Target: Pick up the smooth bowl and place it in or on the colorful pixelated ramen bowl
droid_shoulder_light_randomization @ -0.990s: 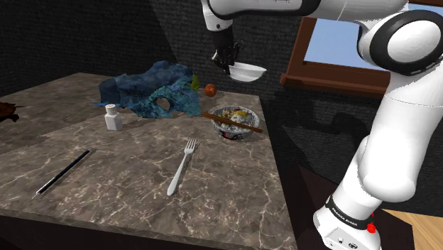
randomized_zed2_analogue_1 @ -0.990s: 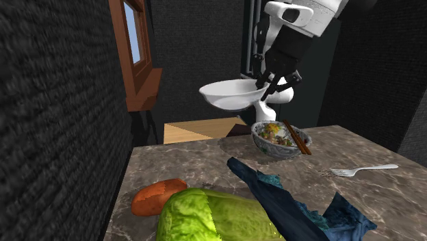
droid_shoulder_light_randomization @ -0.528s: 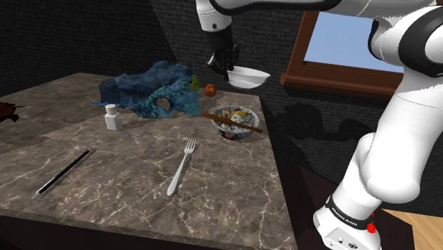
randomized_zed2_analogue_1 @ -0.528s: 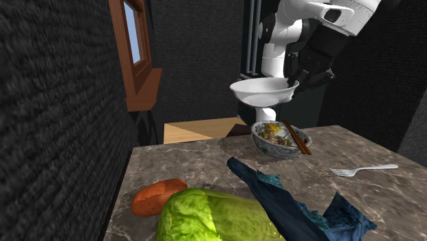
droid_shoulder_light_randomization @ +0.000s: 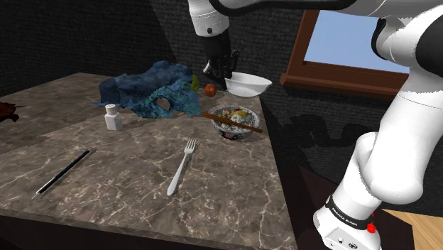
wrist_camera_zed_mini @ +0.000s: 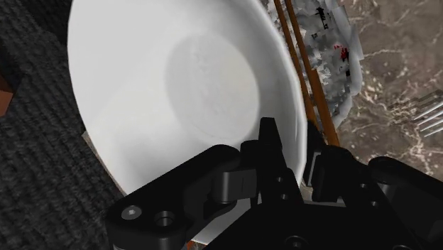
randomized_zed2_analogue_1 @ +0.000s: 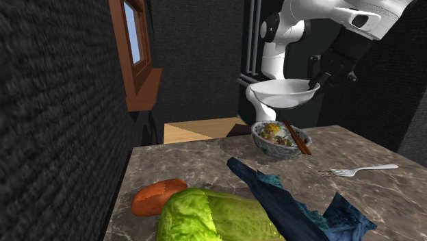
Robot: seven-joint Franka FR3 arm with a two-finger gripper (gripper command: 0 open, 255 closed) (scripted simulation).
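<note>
The gripper (droid_shoulder_light_randomization: 226,75) is clamped on the near rim of the white bowl (droid_shoulder_light_randomization: 248,84), one finger inside and one outside, as the wrist view shows (wrist_camera_zed_mini: 302,153). The white bowl hangs in the air, upright and roughly level, clear of the ramen bowl (droid_shoulder_light_randomization: 234,122). In the shoulder view it sits at about 1 o'clock from the ramen bowl. In the second exterior view it is almost straight above it at 12 o'clock.

The carry looks nearly done. What is left is to line up, lower and let go.

The main risks:
- The chopsticks (droid_shoulder_light_randomization: 231,121) lie across the ramen bowl's mouth. The white bowl would likely land on them, not nest, and it could rock or slide off.
- The grip holds one edge only, so the far side could sag or the rim could slip between the fingers on a jolt.
- The ramen bowl stands near the table (droid_shoulder_light_randomization: 128,163) edge, at 3 o'clock in the shoulder view. A release made while the white bowl is off-centre toward that side could tip it over the edge.
- Pressing down hard could push the ramen bowl or flip a chopstick.
</note>
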